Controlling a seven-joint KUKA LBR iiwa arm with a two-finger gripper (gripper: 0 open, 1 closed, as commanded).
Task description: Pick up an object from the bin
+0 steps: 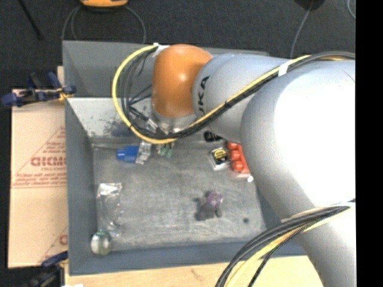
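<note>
From my screen the arm (299, 136) is a run of fat, rounded silver-grey shells, smooth and slightly glossy, with dark seams where one section meets the next. Its wrist end wears a shiny orange cover (176, 82), domed like an egg. Just beside that cover I can read black block letters (202, 95) on the grey shell. A yellow cable (251, 91), bundled with thin black ones, runs along the shell and loops wide round the orange dome. A second bundle (281, 235) of yellow and black crosses the big lower section. Under the cover the gripper (154, 143) shows as small grey metal parts.
</note>
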